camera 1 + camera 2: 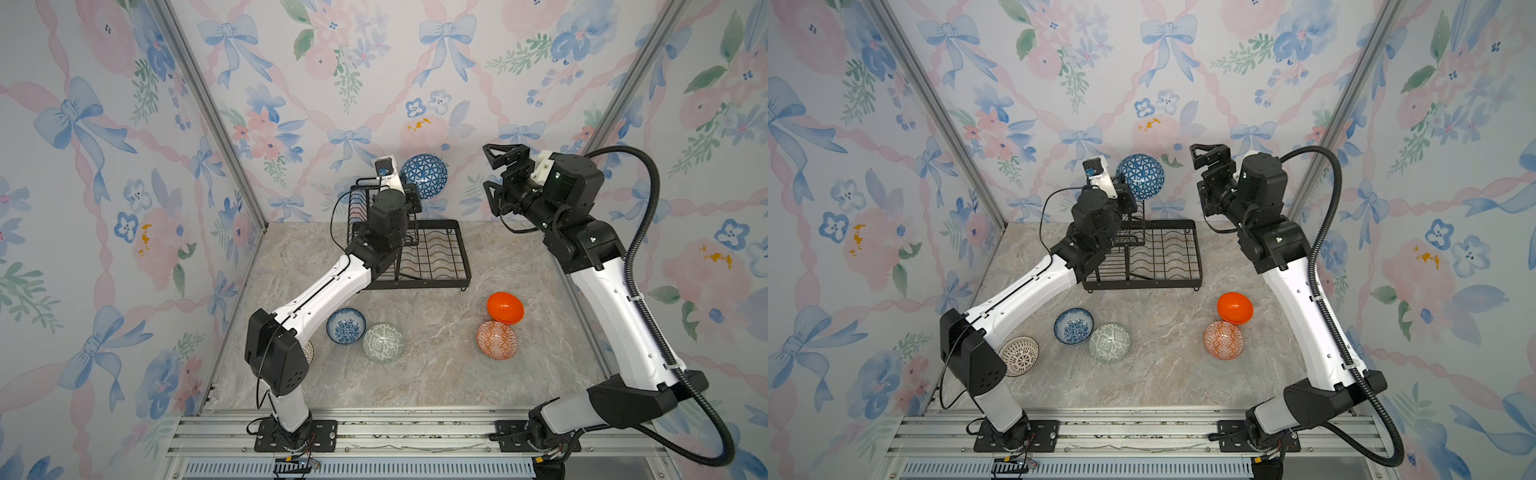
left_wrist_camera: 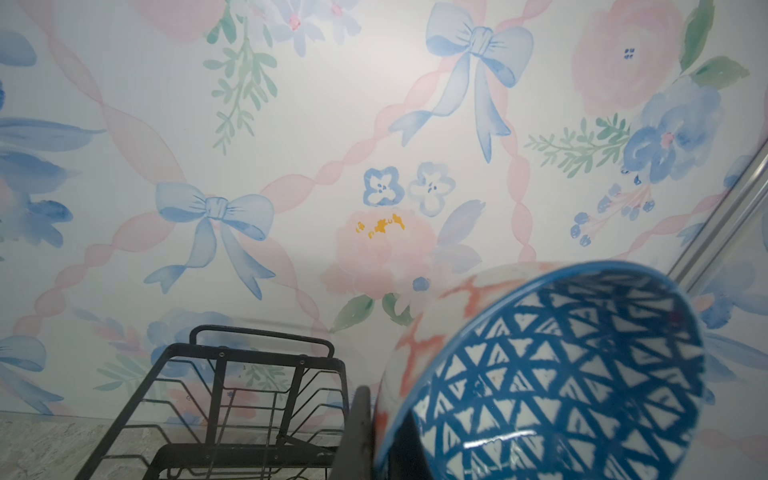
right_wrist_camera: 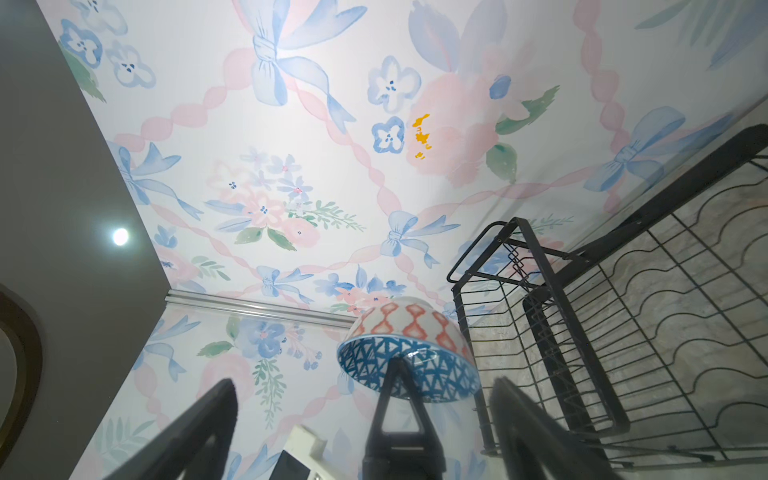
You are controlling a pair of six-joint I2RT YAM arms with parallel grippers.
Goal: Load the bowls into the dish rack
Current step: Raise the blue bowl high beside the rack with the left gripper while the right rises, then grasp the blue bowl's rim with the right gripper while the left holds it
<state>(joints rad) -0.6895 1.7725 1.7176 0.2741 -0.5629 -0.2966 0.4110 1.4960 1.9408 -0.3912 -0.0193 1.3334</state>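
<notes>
- The left gripper (image 1: 413,194) is clamped on the rim of the dark-blue geometric bowl (image 1: 424,174). It is a small round glazed bowl with blue triangles inside and orange-red diamonds on its white outside. One finger sits inside the wall, the other outside.
- That bowl hangs on edge in the air, above the raised slotted basket of the black wire two-tier dish rack (image 1: 464,253), close to the back wall.
- The right gripper (image 1: 487,168) is spread wide and empty, raised near the held bowl but apart from it.
- On the marble-look tabletop (image 1: 415,382) the blue-white floral bowl (image 1: 345,326) lies just beside the green-white geometric bowl (image 1: 382,343).
- Nearer the right arm, the plain glossy orange bowl (image 1: 505,307) sits against the orange-white patterned bowl (image 1: 497,340).
- A brown-white dotted bowl (image 1: 1019,356) shows by the left arm's elbow.
- No bowl seems to rest in the rack, though the left arm covers part of it.
- Handling: the bowls look like glazed ceramic, so they should be stiff, slick and liable to chip against wire. The held one is light enough for a rim pinch, yet its weight hangs off the pinch and may make it swivel.
- Hold: pinching the rim, one finger inside the wall, suits the mouth-up bowls too.
</notes>
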